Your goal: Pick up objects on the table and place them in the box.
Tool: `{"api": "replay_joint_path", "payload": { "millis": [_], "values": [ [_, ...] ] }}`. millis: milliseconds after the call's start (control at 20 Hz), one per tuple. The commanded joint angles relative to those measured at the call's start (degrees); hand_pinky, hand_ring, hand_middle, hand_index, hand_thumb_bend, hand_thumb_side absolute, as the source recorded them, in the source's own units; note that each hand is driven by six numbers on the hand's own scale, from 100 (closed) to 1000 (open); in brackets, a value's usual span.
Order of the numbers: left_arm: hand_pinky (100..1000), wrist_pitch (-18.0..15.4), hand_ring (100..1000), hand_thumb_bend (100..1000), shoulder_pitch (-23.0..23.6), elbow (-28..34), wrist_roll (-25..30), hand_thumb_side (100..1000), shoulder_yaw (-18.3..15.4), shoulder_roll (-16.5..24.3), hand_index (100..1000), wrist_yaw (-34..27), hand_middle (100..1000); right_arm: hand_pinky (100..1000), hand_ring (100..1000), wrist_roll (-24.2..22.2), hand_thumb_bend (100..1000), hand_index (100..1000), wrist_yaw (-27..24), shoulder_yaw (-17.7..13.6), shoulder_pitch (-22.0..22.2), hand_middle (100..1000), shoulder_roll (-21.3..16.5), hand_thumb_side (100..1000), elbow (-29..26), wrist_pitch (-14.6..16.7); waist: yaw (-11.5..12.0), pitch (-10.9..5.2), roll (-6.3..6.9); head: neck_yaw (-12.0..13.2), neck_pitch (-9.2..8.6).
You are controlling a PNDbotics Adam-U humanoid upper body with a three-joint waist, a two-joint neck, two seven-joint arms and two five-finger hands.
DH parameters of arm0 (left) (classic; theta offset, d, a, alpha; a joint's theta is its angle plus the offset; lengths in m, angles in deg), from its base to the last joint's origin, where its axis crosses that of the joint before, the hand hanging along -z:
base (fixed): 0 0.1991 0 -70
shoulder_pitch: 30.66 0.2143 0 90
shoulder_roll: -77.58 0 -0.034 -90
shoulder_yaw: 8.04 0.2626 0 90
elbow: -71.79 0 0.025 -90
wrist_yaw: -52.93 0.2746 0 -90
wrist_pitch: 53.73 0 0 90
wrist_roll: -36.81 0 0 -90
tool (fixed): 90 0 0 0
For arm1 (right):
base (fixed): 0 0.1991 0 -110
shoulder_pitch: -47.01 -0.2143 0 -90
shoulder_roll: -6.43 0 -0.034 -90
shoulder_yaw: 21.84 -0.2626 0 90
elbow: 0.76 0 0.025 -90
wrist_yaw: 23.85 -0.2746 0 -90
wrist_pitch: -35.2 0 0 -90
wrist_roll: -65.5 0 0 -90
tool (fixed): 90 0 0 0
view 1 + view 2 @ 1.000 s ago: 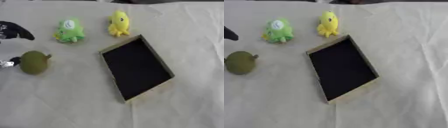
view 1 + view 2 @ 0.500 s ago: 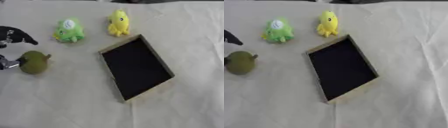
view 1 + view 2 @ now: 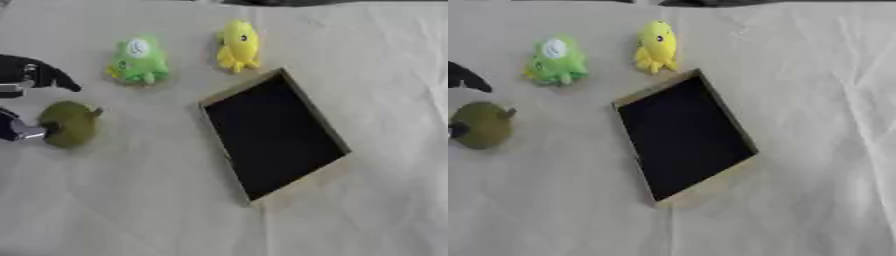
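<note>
Cloth-covered table (image 3: 385, 60) with a box (image 3: 272, 134), green toy (image 3: 137, 62), yellow toy (image 3: 239, 45), olive fruit (image 3: 69, 123).

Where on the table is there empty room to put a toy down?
Bare cloth lies right of the box and across the near side below it and the olive round toy. It is crowded at far left: the green toy and the left hand by the olive toy. The box holds nothing.

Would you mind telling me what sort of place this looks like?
Probably a robot test bench, not a home: a table draped in plain cloth, toys laid out beside a shallow box, namely a green toy and a yellow toy, and a robot hand reaching in.
</note>
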Motion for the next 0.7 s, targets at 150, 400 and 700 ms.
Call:
{"api": "replay_joint_path", "payload": {
  "millis": [150,400,700],
  "values": [
    [939,-1.4,894,328,-1.0,-0.9,2.7,518,0.2,0.7,937,1.3,825,894,868,-0.2,100,776,-0.5,-0.6,-0.3,639,-0.6,510,-0.8,-0.2,0.0,-1.04,0.07,0.3,0.01],
    [922,-1.1,877,349,-1.3,-1.1,3.9,360,0.5,0.2,912,1.6,803,895,869,-0.3,100,776,-0.6,-0.7,0.0,638,-0.5,510,-0.8,-0.4,-0.1,-1.04,0.03,0.4,0.01],
    [909,-0.8,864,382,-1.5,-0.8,3.6,285,0.5,-0.1,901,2.4,791,895,869,-0.4,100,776,-0.7,-0.7,0.1,637,-0.4,510,-0.8,-0.4,-0.2,-1.07,0.05,0.4,0.02]
  ]
}}
